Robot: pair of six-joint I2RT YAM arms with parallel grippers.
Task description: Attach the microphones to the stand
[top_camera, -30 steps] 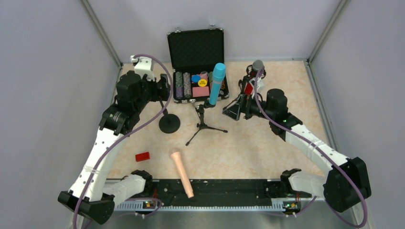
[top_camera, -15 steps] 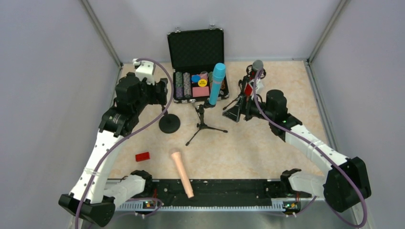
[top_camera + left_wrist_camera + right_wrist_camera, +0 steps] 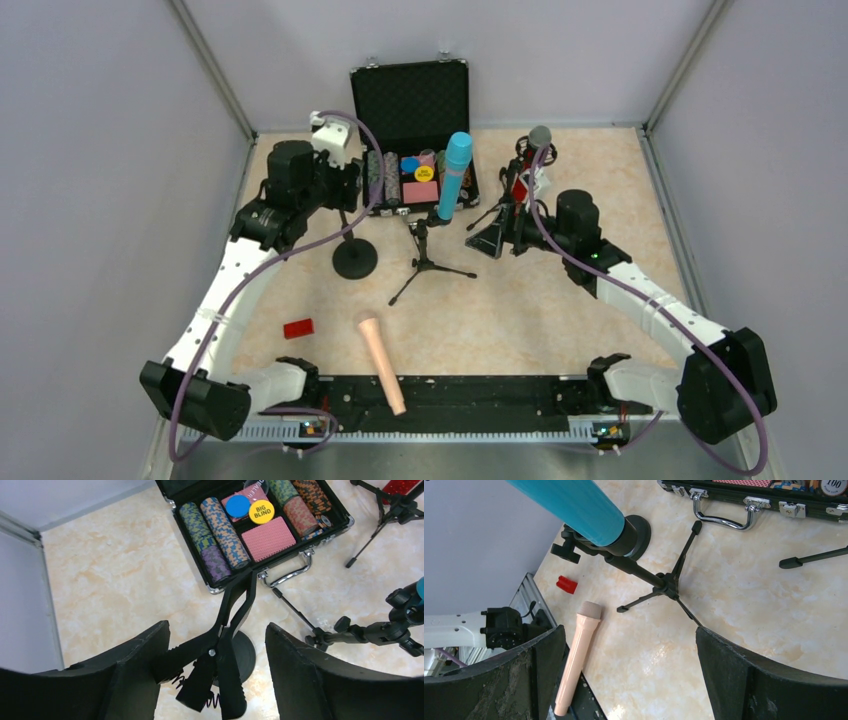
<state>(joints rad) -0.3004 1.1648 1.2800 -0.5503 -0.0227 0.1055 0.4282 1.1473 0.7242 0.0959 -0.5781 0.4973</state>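
Note:
The light blue microphone (image 3: 455,175) sits tilted in the clip of the middle tripod stand (image 3: 428,262); it also shows in the right wrist view (image 3: 574,505). The glittery red microphone (image 3: 520,186) with its silver head stands in the right tripod stand. The peach-beige microphone (image 3: 380,360) lies loose on the table near the front edge, also in the right wrist view (image 3: 576,655). My left gripper (image 3: 216,625) is open, its jaws on either side of the spring clip (image 3: 220,670) of the round-base stand (image 3: 354,258). My right gripper (image 3: 629,628) is open and empty beside the red microphone's stand.
An open black poker chip case (image 3: 412,175) stands at the back, just behind the stands. A small flat red block (image 3: 297,328) lies at front left. Grey walls enclose the table on three sides. A black rail (image 3: 480,400) runs along the front edge.
My left arm has lowered its gripper a little over the round-base stand's clip. The right arm and the microphones have stayed put.

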